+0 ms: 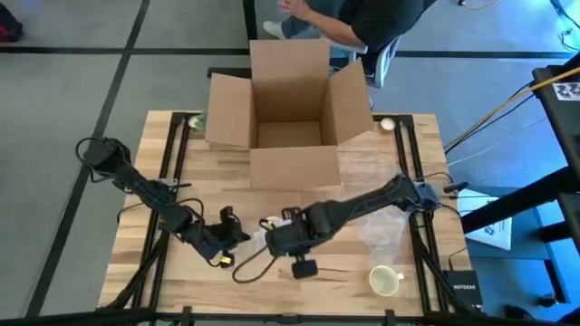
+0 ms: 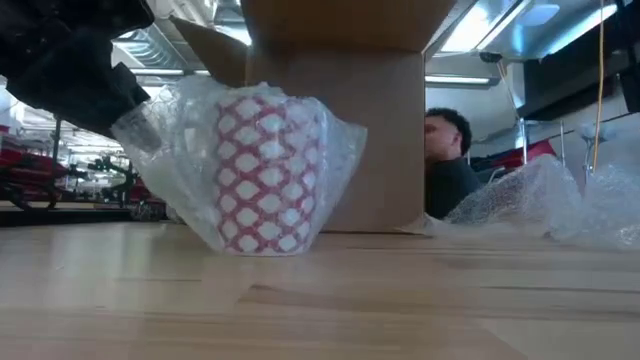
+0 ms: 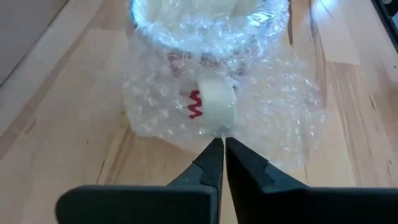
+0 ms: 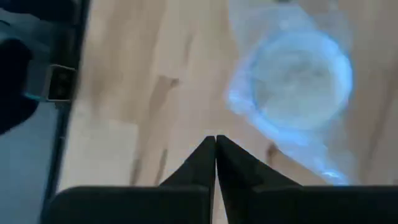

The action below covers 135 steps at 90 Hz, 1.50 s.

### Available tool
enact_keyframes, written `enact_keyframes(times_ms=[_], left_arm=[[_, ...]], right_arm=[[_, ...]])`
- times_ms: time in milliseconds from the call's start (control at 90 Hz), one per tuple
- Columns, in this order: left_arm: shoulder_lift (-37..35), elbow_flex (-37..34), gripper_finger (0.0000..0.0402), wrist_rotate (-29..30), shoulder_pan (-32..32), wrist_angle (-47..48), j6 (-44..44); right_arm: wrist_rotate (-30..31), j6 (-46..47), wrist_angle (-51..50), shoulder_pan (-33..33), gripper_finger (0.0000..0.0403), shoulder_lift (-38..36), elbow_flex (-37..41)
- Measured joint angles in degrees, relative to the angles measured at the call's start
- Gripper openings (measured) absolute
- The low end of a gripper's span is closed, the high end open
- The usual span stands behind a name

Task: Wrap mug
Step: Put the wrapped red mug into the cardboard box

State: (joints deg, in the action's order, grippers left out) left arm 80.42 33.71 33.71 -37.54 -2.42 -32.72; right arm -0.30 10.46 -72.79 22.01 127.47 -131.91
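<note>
Your left gripper point(image 3: 218, 144), jaws pressed shut on the clear bubble wrap point(image 3: 273, 118) just ahead, could drag the red-lattice white mug point(image 2: 265, 175) over (right gripper point(image 4: 215, 142) also shut, above it).

Bright ceiling lights point(image 2: 495, 25) glare in the low view's far background, while the right wrist view is blurred throughout.

Wrapped mug point(image 2: 262, 172) on worktop point(image 2: 400, 300), between left tool point(image 1: 237, 234) and right tool point(image 1: 269, 237); open box point(image 1: 288, 109) behind; second mug point(image 1: 385, 280) at front right.
</note>
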Motion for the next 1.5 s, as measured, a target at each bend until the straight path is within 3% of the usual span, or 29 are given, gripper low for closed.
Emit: enact_keyframes(times_ms=[189, 378, 589, 689, 789, 911, 1022, 1144, 1300, 1500], left_arm=[[0.0, 0.0, 0.0, 0.0, 0.0, -0.04, -0.12], [0.0, 0.0, 0.0, -0.28, 0.11, 0.04, -0.23], [-0.02, -0.01, 0.0, -0.46, 0.02, 0.29, -0.25], [-0.02, 0.0, 0.0, -0.46, 0.02, 0.24, 0.01], [-0.02, 0.0, 0.0, -0.46, 0.02, 0.07, -0.05], [-0.02, 0.0, 0.0, -0.45, 0.02, -0.02, -0.04], [-0.02, 0.0, 0.0, -0.42, 0.02, -0.06, -0.03], [-0.02, -0.01, 0.0, -0.42, 0.07, -0.03, 0.15], [-0.02, -0.01, 0.0, -0.26, 0.13, 0.0, 0.15], [-0.02, 0.0, 0.0, -0.26, 0.02, 0.07, 0.17]], right_arm=[[4.83, -0.52, -0.34, 0.22, 0.0047, 1.33, 0.05], [9.93, -2.14, 3.54, -0.38, 0.016, 3.02, 0.44], [9.6, -3.45, 10.84, -0.73, 0.0278, 3.23, 7.39], [13.03, -3.38, 15.05, -1.51, 0.0304, 3.23, 12.67], [10.91, -3.18, 20.96, -2.62, 0.031, 3.23, 18.12], [7.1, -3.26, 27.01, -3.03, 0.0298, 2.87, 23.83], [7.85, -3.42, 27.63, -2.97, 0.0254, 2.64, 26.32], [8.63, -3.21, 27.68, -3.01, 0.0165, 2.77, 26.59], [5.24, -3.02, 26.15, -2.92, 0.0029, 3.16, 25.01], [2.17, -0.15, 21.24, -1.47, 0.003, 3.21, 19.81]])
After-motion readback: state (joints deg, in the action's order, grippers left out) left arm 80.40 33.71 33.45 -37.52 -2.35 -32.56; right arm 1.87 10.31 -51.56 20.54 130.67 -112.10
